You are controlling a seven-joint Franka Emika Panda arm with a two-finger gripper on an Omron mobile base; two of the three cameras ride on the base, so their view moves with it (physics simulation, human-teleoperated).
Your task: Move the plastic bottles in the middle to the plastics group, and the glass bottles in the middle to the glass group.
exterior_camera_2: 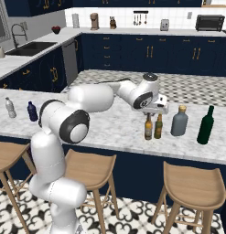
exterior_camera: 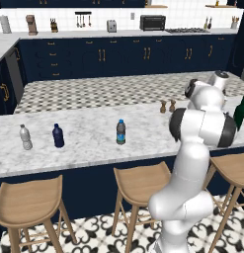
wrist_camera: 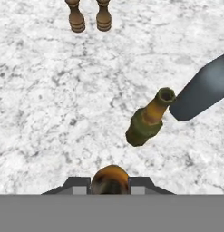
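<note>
My gripper (exterior_camera_2: 150, 113) is shut on the neck of an amber-brown glass bottle (exterior_camera_2: 148, 128), which stays upright on the marble counter. In the hand view its round top (wrist_camera: 110, 178) sits between the fingertips. A second amber bottle (exterior_camera_2: 158, 126) stands right beside it, seen tilted in the hand view (wrist_camera: 148, 120). Just to their right is the glass group: a grey-blue bottle (exterior_camera_2: 180, 121) with a tan stopper and a dark green wine bottle (exterior_camera_2: 206, 124). The blue-capped plastic bottle (exterior_camera: 121, 132) stands mid-counter. Far left are the pale whitish bottle (exterior_camera: 25, 137) and the navy bottle (exterior_camera: 58, 136).
Two small brown shakers (exterior_camera: 167, 106) stand on the counter's far side behind the amber bottles, also at the top of the hand view (wrist_camera: 90, 17). Wooden stools (exterior_camera_2: 192, 185) line the near side of the counter (exterior_camera_2: 110, 128). The grey-blue bottle (wrist_camera: 202, 90) is close to the held bottle.
</note>
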